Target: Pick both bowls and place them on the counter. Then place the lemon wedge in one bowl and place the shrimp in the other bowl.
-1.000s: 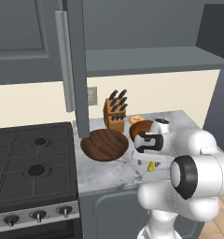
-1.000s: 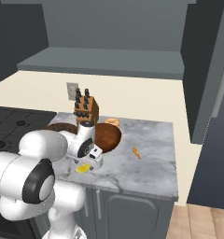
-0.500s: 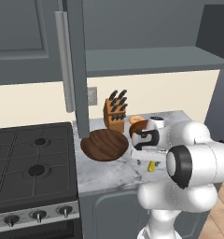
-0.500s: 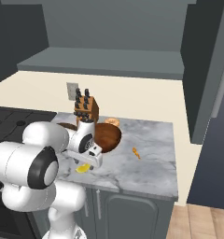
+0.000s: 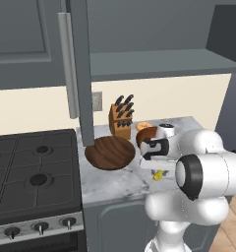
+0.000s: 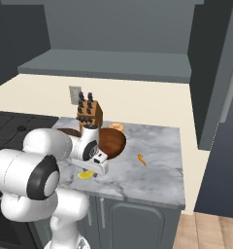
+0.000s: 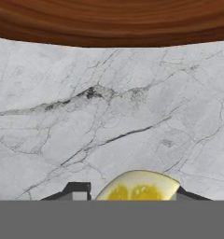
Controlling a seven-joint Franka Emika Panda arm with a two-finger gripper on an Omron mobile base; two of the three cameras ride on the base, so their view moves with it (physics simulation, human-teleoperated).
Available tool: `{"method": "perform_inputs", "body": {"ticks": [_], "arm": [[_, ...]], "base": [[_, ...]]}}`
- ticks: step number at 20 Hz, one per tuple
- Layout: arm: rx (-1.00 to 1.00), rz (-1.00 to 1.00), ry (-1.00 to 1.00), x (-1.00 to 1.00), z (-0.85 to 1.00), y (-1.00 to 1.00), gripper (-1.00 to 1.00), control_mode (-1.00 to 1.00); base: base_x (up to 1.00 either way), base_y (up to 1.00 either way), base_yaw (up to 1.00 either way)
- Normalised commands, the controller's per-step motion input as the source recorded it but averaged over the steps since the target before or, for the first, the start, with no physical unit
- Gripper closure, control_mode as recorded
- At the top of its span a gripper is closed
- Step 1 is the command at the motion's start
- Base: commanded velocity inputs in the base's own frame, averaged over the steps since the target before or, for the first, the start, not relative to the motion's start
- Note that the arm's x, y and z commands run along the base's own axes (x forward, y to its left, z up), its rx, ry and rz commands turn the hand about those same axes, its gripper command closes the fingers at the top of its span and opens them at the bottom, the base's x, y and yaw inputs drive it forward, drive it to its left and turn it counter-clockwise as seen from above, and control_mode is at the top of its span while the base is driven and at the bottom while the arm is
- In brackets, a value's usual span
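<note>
The wide dark brown bowl (image 5: 110,152) and the smaller reddish-brown bowl (image 5: 145,135) (image 6: 113,142) stand on the marbled counter (image 5: 115,182) (image 6: 152,170). The pale orange shrimp (image 5: 142,126) (image 6: 117,126) lies just behind the small bowl. The yellow lemon wedge (image 5: 158,174) (image 6: 85,174) (image 7: 137,186) lies near the counter's front edge. My gripper (image 7: 132,193) (image 5: 157,168) (image 6: 95,168) points down over it, a fingertip (image 7: 77,190) close against each side. A brown wooden bowl edge (image 7: 109,23) crosses the top of the hand view; which bowl it is I cannot tell.
A knife block (image 5: 121,120) (image 6: 89,113) stands at the back of the counter. The black gas stove (image 5: 31,172) lies to the left. An open grey cabinet door with a long handle (image 5: 68,74) hangs above the wide bowl. A small orange piece (image 6: 141,159) lies right of the bowls.
The jaws have closed in from wide open onto the lemon wedge. The hand has stayed over the same spot at the counter's front.
</note>
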Motion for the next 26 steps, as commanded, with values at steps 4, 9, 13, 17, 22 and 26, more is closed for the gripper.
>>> {"method": "perform_inputs", "body": {"ticks": [4, 9, 13, 17, 22, 26], "arm": [[0.00, 0.00, 0.00, -0.13, -0.06, 0.21, 1.00, -1.00], [-0.01, 0.00, -0.05, -0.21, 0.36, 0.27, 1.00, -1.00], [-0.05, 0.00, -0.11, -0.26, 0.43, 0.22, 1.00, -1.00], [-0.04, 0.00, -0.11, -0.09, 0.45, 0.29, 1.00, -1.00], [-0.02, 0.00, -0.22, 0.07, 0.30, 0.37, 1.00, -1.00], [0.00, 0.00, -0.25, 0.29, 0.24, 0.42, 1.00, -1.00]], "base": [[0.00, 0.00, 0.00], [0.00, 0.00, 0.00], [0.00, 0.00, 0.00], [0.00, 0.00, 0.00], [0.00, 0.00, 0.00], [0.00, 0.00, 0.00]]}}
